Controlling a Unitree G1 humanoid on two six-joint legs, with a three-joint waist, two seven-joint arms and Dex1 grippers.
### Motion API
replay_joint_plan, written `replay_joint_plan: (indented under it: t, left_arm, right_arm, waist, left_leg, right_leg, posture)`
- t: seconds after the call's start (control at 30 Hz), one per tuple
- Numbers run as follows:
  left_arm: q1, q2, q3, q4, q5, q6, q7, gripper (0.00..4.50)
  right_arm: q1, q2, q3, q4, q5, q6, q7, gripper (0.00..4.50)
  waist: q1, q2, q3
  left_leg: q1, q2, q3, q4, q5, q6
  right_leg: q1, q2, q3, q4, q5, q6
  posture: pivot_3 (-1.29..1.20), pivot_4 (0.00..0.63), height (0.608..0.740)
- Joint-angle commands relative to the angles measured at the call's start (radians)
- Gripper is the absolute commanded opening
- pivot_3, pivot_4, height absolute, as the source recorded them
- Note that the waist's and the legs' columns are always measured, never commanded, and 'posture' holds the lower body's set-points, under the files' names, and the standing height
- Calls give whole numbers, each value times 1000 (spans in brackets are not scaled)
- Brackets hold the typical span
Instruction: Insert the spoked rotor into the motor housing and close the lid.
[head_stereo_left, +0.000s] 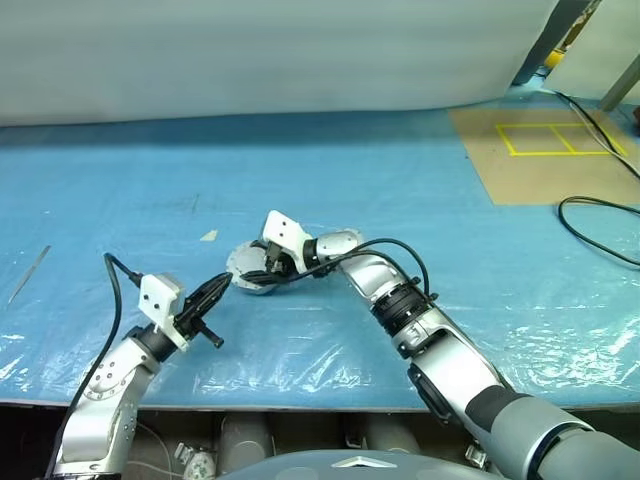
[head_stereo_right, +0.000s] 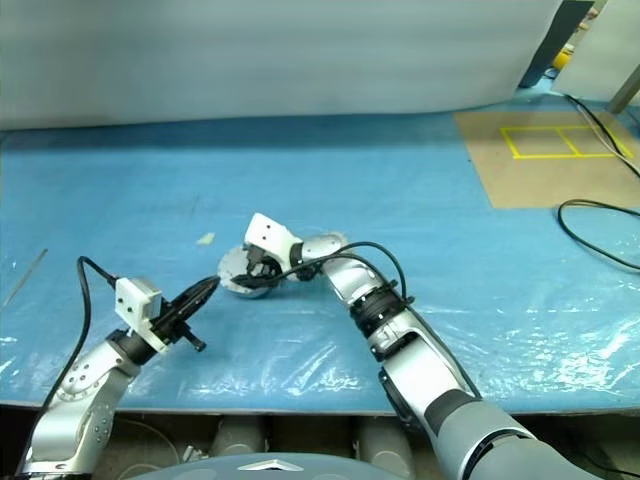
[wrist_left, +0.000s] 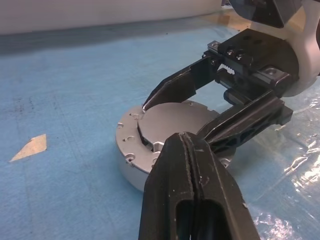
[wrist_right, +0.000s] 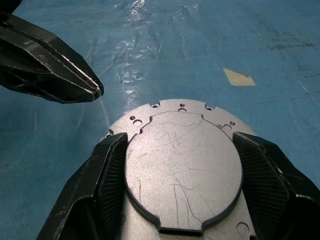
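Note:
The lid lies plain grey face up on the round silver motor housing, on the blue table sheet. My right gripper reaches in from the right and is shut on the lid, one black finger against each side of its raised top plate. In the left wrist view the plate looks slightly tilted, with a dark gap at its near-left edge. My left gripper is shut, holds nothing, and points at the housing's left side, its tip a short way off the rim. The spoked rotor is hidden.
A beige tape scrap lies just left of the housing. A thin rod rests at the far left. Back right are a brown board with yellow tape and a black cable. The table's front edge runs beneath my arms.

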Motion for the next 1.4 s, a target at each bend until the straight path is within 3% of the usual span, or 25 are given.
replay_joint_plan:
  t: [0.03,0.2,0.5,0.93,1.2,1.4]
  left_arm:
    - [-8,1,4,-11,8,-22,4,0]
    - [-25,2,37,26,8,-53,8,0]
    - [-54,21,101,103,3,-94,9,0]
    - [-89,21,57,74,-1,-46,1,0]
    - [-116,19,43,73,1,-23,-1,0]
    - [-113,23,45,59,-2,-10,-1,0]
  right_arm:
    - [42,-52,77,112,-107,-36,-24,2971]
    - [36,-71,87,135,-114,-65,-26,2971]
    - [-6,-67,58,211,-109,-76,-66,2971]
    - [26,-45,21,186,-45,-19,-8,2971]
    - [26,-4,-17,222,-49,-48,-77,2971]
    - [26,5,-16,256,-61,-99,-87,2971]
  waist:
    - [1,2,-1]
    - [2,6,-4]
    - [3,9,-8]
    - [6,9,-8]
    - [-3,8,-9]
    - [-2,8,-9]
  left_leg:
    - [0,0,0,0,0,0]
    - [8,-1,0,0,-2,4]
    - [8,-2,0,0,-2,4]
    - [7,-1,-1,-2,-2,4]
    - [6,-2,0,-4,-2,4]
    - [7,-2,0,-7,-2,4]
  right_leg:
    - [0,0,0,0,0,0]
    - [8,-2,0,0,0,1]
    - [8,-2,0,0,0,1]
    - [8,-4,0,0,-4,6]
    - [5,-4,1,-3,-1,1]
    - [4,-3,1,-2,-4,7]
  posture:
    - [0,150,740]
    - [0,150,740]
    - [0,150,740]
    - [0,150,740]
    - [0,150,740]
    - [0,150,740]
